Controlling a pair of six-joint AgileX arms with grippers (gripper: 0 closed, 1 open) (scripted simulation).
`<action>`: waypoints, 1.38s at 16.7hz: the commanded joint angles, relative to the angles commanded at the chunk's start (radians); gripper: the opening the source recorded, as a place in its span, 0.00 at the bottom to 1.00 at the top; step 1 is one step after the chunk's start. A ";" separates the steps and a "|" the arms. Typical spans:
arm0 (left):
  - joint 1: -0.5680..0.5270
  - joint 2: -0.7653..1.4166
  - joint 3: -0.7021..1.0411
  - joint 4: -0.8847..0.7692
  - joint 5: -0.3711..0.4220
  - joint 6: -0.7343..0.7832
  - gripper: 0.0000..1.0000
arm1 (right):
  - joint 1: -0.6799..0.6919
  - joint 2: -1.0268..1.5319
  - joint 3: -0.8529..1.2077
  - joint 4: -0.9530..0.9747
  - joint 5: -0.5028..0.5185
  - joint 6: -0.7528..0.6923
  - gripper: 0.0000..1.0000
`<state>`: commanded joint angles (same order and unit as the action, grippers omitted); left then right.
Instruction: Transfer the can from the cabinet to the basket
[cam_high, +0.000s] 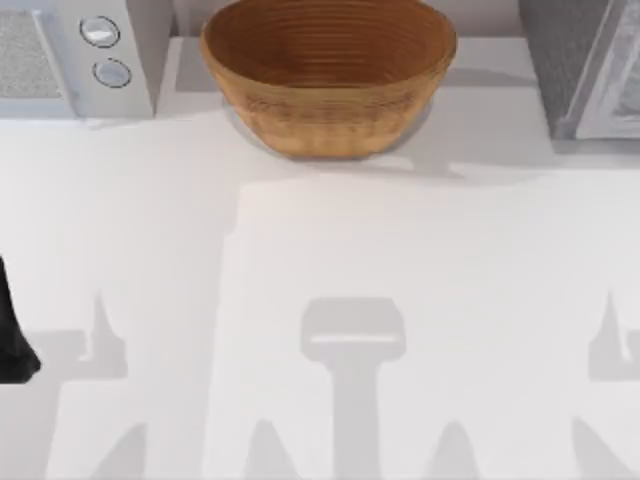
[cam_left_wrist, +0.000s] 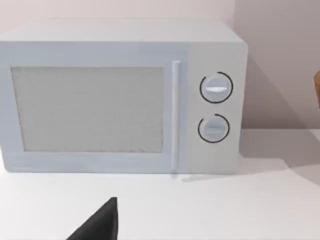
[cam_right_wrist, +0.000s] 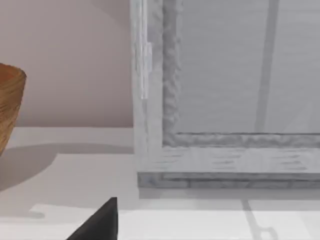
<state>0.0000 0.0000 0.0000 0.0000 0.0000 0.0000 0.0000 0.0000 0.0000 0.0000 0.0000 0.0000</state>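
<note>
left arm (cam_high: 15, 340) cut off at edge | cabinet (cam_high: 585, 65) cropped | basket (cam_high: 328, 75) rim clipped

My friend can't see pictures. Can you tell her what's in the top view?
A big brown wicker basket sits at the back middle of a white table. A white appliance with two round knobs stands at the back left, and a grey cabinet at the back right.

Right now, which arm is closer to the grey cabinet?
Right. The right gripper faces the cabinet door close up; the left arm sits at the table's left edge, facing the microwave, far from the cabinet.
</note>
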 joint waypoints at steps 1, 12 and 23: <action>0.000 0.000 0.000 0.000 0.000 0.000 1.00 | 0.000 0.000 0.000 0.000 0.000 0.000 1.00; 0.000 0.000 0.000 0.000 0.000 0.000 1.00 | 0.063 0.432 0.539 -0.132 0.063 0.004 1.00; 0.000 0.000 0.000 0.000 0.000 0.000 1.00 | 0.161 1.166 1.523 -0.368 0.174 0.012 1.00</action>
<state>0.0000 0.0000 0.0000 0.0000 0.0000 0.0000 0.1606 1.1664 1.5231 -0.3679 0.1740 0.0121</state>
